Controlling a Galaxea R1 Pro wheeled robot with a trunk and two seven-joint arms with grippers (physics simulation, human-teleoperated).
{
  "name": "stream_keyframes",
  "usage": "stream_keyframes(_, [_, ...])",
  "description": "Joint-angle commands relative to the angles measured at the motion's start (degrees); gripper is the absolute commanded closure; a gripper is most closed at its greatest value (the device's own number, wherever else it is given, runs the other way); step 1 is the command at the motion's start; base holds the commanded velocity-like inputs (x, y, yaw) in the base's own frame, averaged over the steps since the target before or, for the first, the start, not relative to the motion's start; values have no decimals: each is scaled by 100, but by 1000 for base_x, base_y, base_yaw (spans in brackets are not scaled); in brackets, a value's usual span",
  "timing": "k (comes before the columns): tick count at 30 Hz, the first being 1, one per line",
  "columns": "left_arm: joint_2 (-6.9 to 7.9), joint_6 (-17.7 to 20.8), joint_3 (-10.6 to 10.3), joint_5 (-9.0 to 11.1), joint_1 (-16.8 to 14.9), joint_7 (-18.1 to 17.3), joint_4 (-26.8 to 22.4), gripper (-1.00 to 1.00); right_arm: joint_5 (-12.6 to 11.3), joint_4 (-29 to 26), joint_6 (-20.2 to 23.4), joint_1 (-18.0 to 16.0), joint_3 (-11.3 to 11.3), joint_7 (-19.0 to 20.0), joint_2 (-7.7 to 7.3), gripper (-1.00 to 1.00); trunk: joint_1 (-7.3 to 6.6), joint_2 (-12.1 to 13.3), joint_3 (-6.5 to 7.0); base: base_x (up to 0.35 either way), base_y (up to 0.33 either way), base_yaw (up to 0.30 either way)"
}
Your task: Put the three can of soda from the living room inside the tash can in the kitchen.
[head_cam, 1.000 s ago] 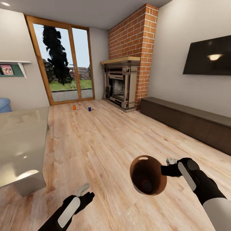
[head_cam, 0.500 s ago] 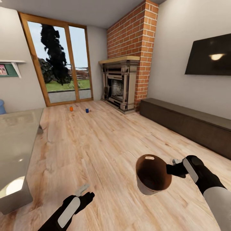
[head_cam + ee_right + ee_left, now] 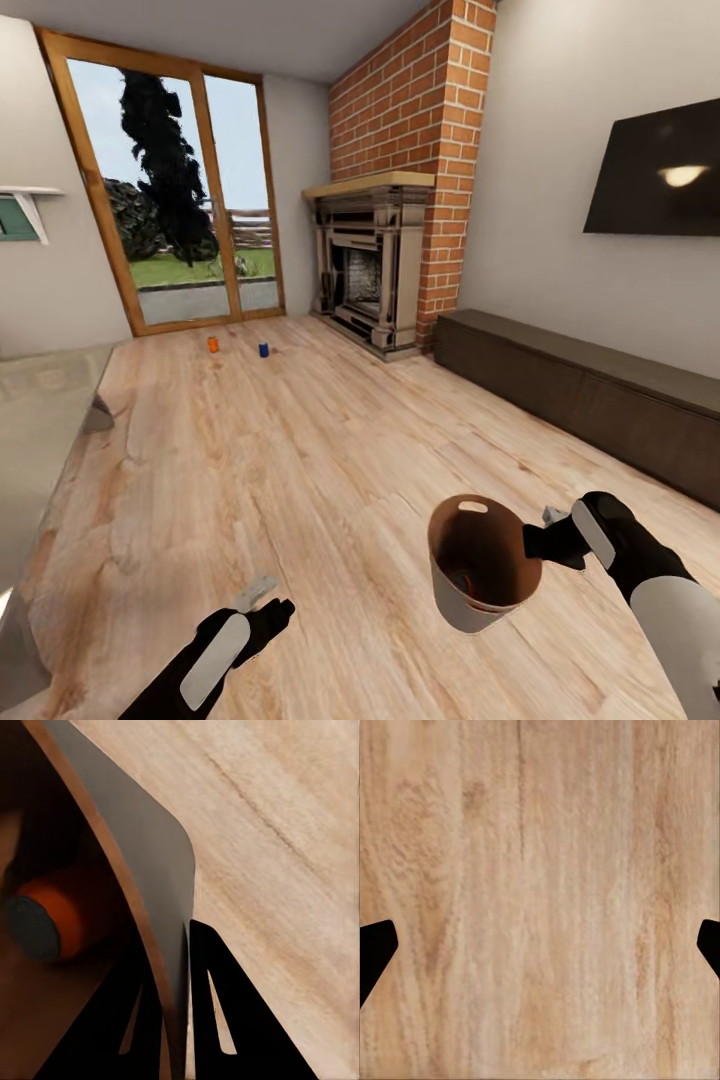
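My right gripper (image 3: 545,541) is shut on the rim of the tash can (image 3: 482,580), a tapered bin, grey outside and brown inside, held above the floor at the lower right. In the right wrist view the fingers (image 3: 217,1009) pinch the bin wall (image 3: 142,870), and a reddish-orange can of soda (image 3: 64,916) lies inside. Far off on the living room floor, near the glass doors, stand an orange can (image 3: 212,344) and a blue can (image 3: 263,349). My left gripper (image 3: 262,597) hangs open and empty over bare floor, its fingertips (image 3: 375,949) wide apart.
The glass doors (image 3: 170,200) are at the back; the fireplace (image 3: 372,270) and brick chimney (image 3: 430,120) are to their right. A long low dark cabinet (image 3: 590,385) runs along the right wall under the TV (image 3: 655,170). A grey counter (image 3: 35,440) edges the left.
The camera has moved: the counter slid towards the left edge and the room shifted. The bin in my right gripper has tipped more upright and sits a little lower and further right.
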Motion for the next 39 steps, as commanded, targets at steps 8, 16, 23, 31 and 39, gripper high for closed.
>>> stream_keyframes(8, [43, -6, 32, 41, 46, -1, -32, -100, -288, 25, 3, -2, -6, 45, 5, 100, -1, -1, 1, 342, -22, 0])
stream_keyframes(16, [88, -348, 91, 0, 518, 41, -881, -100, -285, -28, 3, 3, 17, 41, 6, 100, -1, -1, 1, 342, -1, 0])
stream_keyframes(23, [88, -327, 100, 1, 543, 38, -897, -100, -282, -36, 3, 3, 21, 41, 9, 100, -1, -1, 1, 342, -1, 0])
stream_keyframes(31, [88, -318, 96, -6, 545, 60, -888, -100, -282, -150, 3, 25, 49, 64, 4, 100, -1, -1, 1, 342, -54, 0])
stream_keyframes(39, [88, -318, 94, -6, 545, 62, -887, -100, -282, -227, 3, 45, 56, 67, 3, 100, -1, -1, 1, 342, -72, 0])
